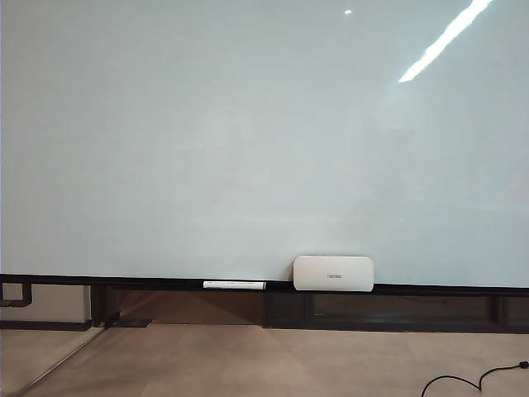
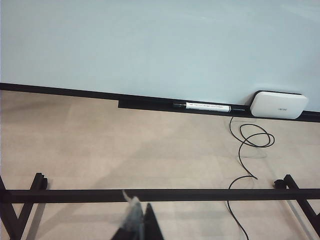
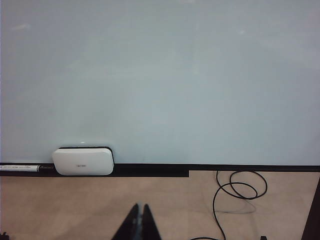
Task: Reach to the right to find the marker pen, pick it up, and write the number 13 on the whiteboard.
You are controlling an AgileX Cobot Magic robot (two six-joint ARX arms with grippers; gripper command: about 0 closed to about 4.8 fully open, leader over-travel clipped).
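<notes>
Both hands waited low and back from the whiteboard (image 1: pixel 207 132), the marker pen (image 1: pixel 235 284) not yet picked up

Going left to right: the left hand (image 2: pixel 136 220) hung just above a dark frame bar (image 2: pixel 160 194) over the floor, its fingers appearing pressed together and holding nothing, well apart from the board; the marker pen lay flat on the dark lower rail (image 1: pixel 124 281), probably parked there so it could not roll off, with the white box (image 1: pixel 333 273) resting just beside its right end against the board; the right hand (image 3: pixel 139 222) pointed at the board with its fingers clenched shut and empty, the box and pen ahead and off to one side, a loose black cable (image 3: pixel 235 192) coiled on the floor; the board bore no strokes, so the number 13 was unwritten and the reach for the pen seemed the first step
</notes>
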